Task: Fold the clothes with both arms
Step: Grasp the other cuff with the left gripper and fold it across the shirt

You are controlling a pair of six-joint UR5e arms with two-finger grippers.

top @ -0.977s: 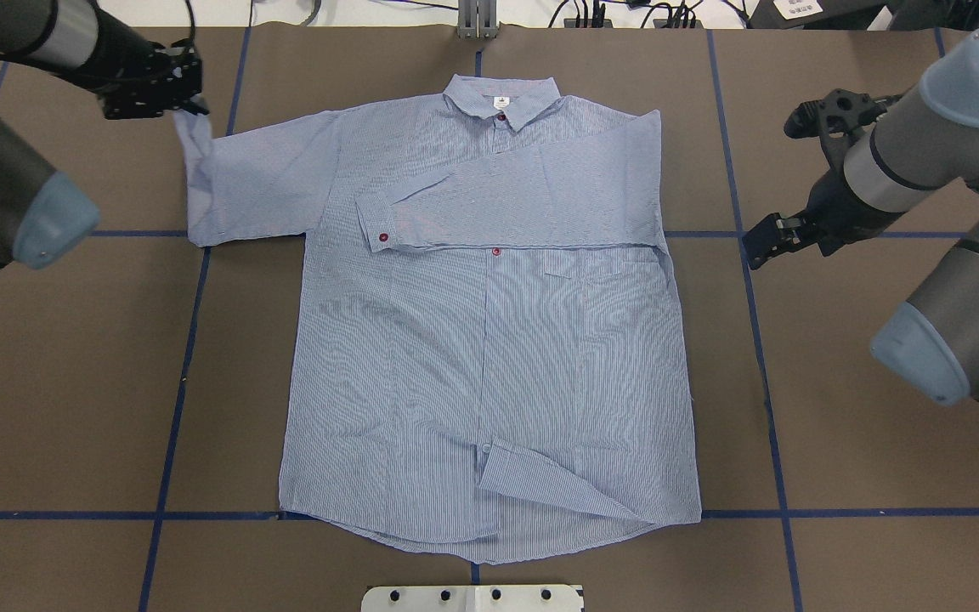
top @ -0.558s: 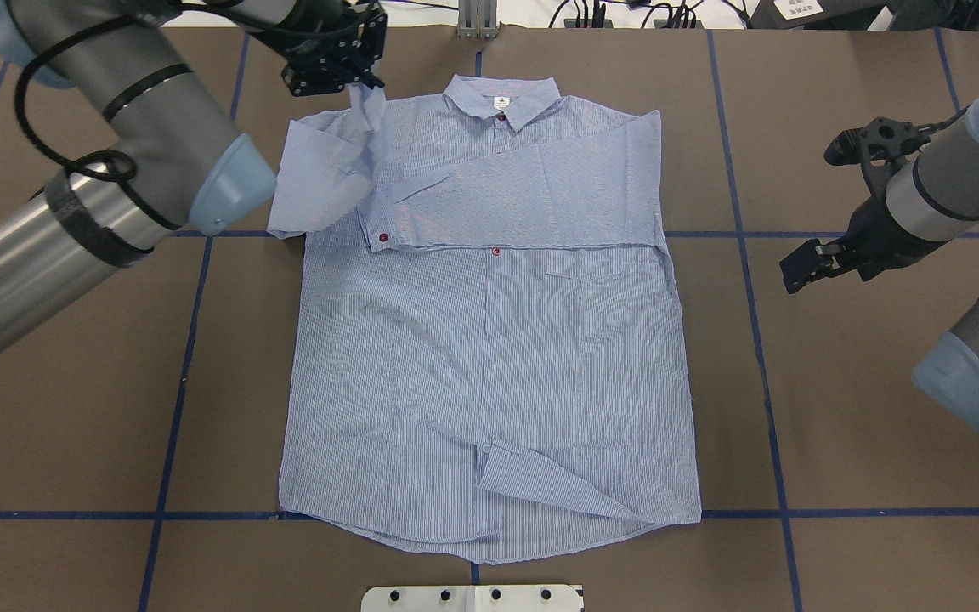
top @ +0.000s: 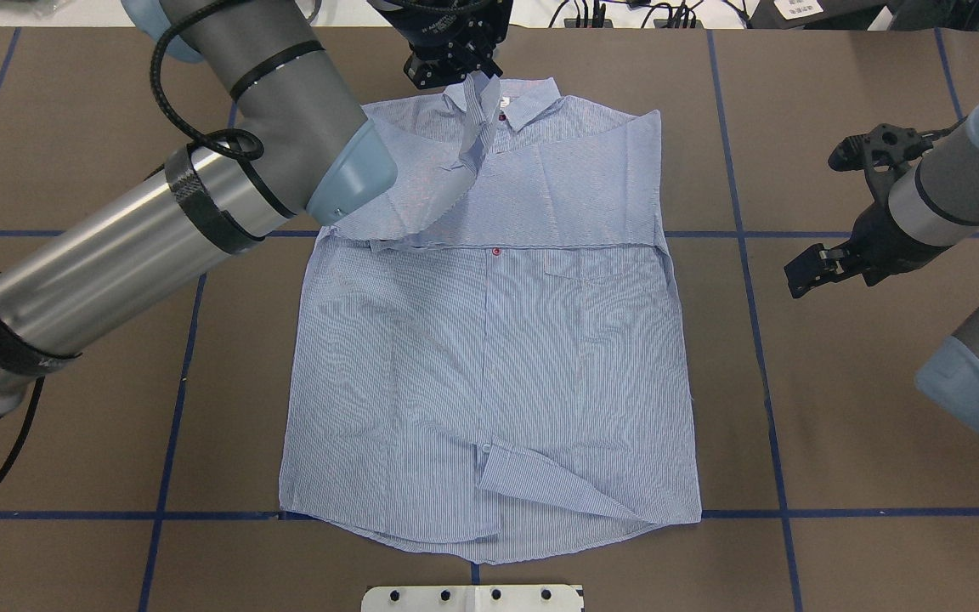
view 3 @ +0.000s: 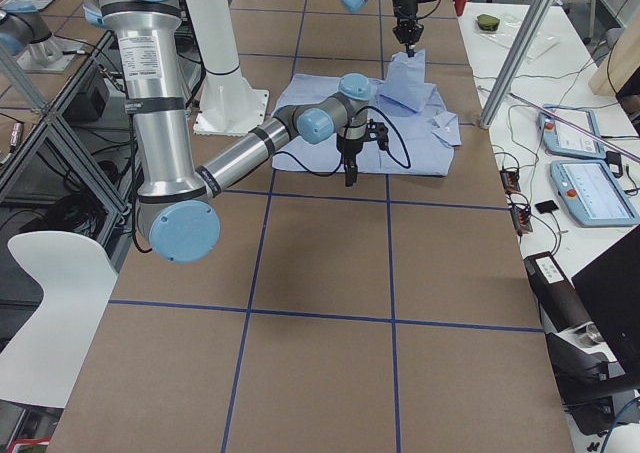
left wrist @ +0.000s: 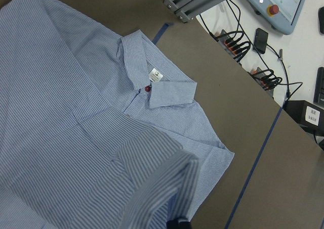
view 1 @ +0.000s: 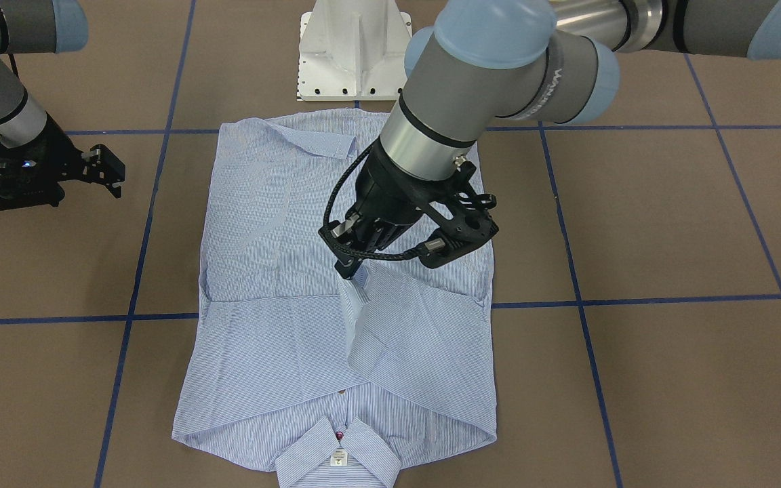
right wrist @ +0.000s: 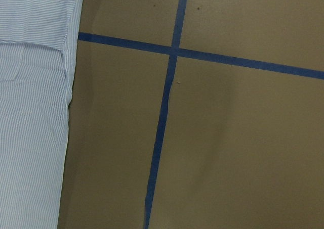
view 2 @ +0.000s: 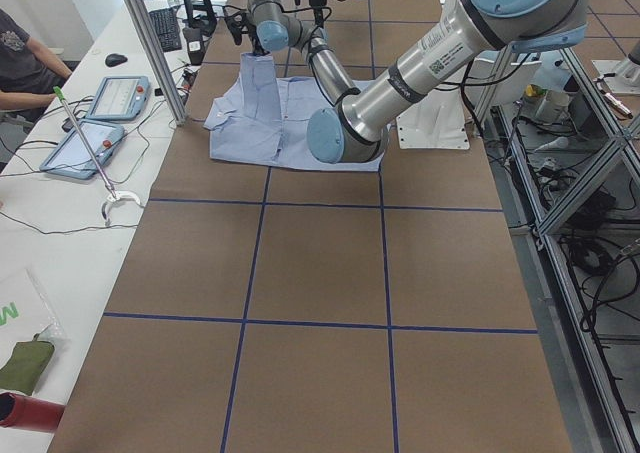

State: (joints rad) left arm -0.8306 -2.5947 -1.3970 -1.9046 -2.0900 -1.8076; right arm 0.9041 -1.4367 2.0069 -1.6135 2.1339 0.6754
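The light blue striped shirt lies flat, front up, with its collar at the far side. Its right sleeve is folded across the chest. My left gripper is shut on the cuff of the left sleeve and holds it raised over the collar area. In the front-facing view the left gripper has the sleeve hanging under it. The left wrist view shows the held cuff and the neck label. My right gripper is open and empty, off the shirt's right edge.
The white pedestal base stands at the near edge by the hem. One hem corner is flipped up. Blue tape lines cross the brown table. An aluminium post and cables sit at the far edge. Tablets lie beyond it.
My left gripper has carried the left sleeve from the shirt's left side rightward to over the collar. The right gripper has drawn a little further right, away from the shirt.
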